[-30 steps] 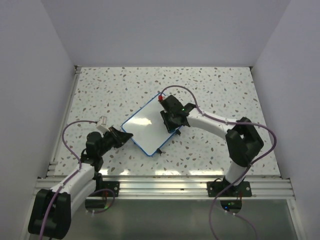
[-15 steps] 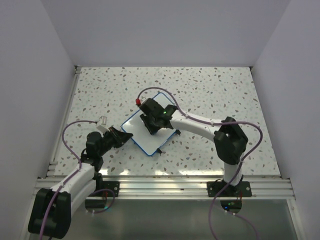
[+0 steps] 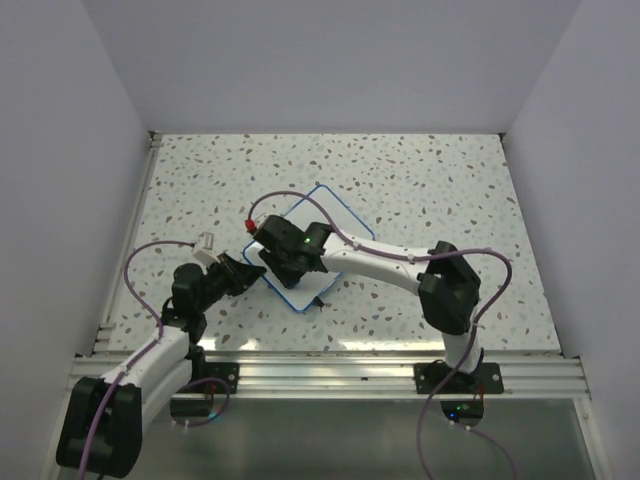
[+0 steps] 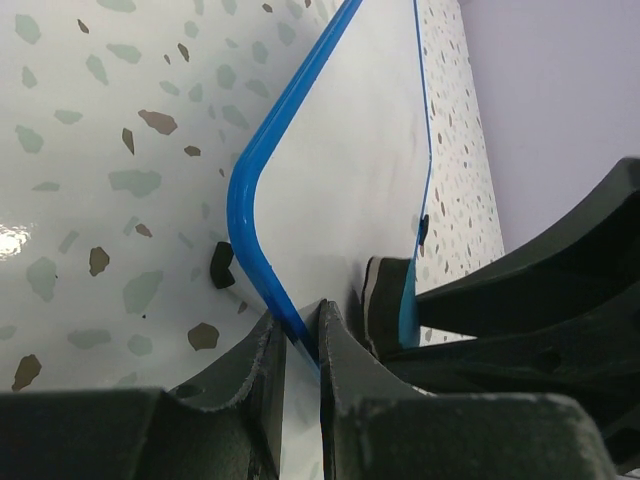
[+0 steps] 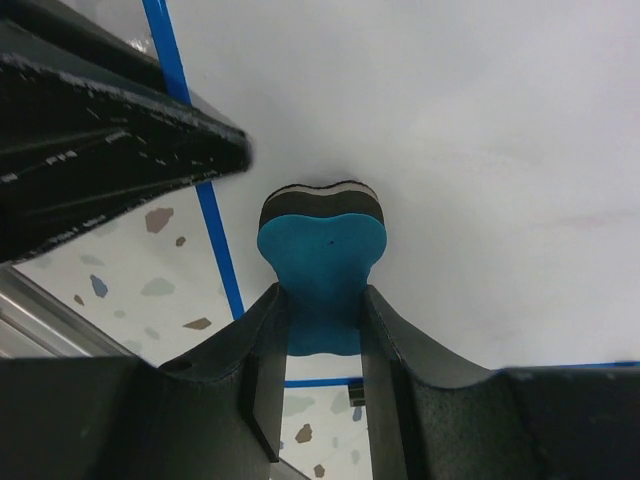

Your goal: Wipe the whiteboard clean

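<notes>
Whiteboard (image 3: 322, 212) first: we find it propped up and cornerwise on the speckled table (image 3: 430, 180), a little left of centre and not far ahead of our bases. Nearest to us, the left gripper (image 4: 300, 332) has its fingers pressed together on the board's blue rim, just beside the near-left corner, and appears to be steadying it. Just beyond, the right gripper (image 5: 322, 298) pinches the blue eraser (image 5: 322, 255), whose dark felt face rests on the white surface close to that same rim. Around the eraser we see almost bare white, with only a faint streak off to one side in the right wrist view. Farther out, the uncovered far corner looks white from above. We judge the wiping well advanced, with faint traces and the stretch hidden under the right arm yet to be checked.
</notes>
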### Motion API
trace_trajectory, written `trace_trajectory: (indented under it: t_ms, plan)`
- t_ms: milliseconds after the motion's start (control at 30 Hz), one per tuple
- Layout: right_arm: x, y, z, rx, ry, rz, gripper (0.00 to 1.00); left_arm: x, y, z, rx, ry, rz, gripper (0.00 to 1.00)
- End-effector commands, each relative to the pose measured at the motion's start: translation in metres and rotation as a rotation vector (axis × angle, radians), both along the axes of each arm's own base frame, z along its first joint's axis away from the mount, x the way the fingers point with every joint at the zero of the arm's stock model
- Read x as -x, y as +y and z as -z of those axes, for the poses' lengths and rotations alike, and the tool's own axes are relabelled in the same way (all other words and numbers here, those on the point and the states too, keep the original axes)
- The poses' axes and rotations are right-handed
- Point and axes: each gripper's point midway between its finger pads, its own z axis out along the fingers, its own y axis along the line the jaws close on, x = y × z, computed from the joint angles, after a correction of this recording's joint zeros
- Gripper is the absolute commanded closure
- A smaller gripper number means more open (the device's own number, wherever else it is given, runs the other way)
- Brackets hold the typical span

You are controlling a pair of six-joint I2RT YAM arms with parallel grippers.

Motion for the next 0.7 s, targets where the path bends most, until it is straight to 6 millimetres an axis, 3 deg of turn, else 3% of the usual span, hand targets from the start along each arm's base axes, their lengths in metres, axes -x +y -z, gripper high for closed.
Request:
trace_trajectory:
  t_ms: [0,33,167,267,500,667]
  plan:
    - [0.019,-0.022,0.007,0.070,0.022,-0.014,1.00,0.039,0.011,0.068,-0.125,0.142,0.033,1.00]
    - [0.022,-0.031,0.017,0.091,0.027,-0.010,1.00,0.039,0.011,0.068,-0.126,0.143,0.033,1.00]
    - [0.023,-0.034,0.017,0.078,0.013,-0.008,1.00,0.040,0.010,0.068,-0.125,0.141,0.037,1.00]
    - [0.021,-0.021,0.012,0.048,0.016,-0.020,1.00,0.039,0.010,0.067,-0.125,0.138,0.037,1.00]
    - [0.017,0.002,0.023,0.026,0.051,-0.029,1.00,0.039,0.009,0.064,-0.122,0.123,0.045,1.00]
    - [-0.001,0.017,0.013,0.019,-0.002,-0.013,1.00,0.040,0.008,0.065,-0.120,0.120,0.052,1.00]
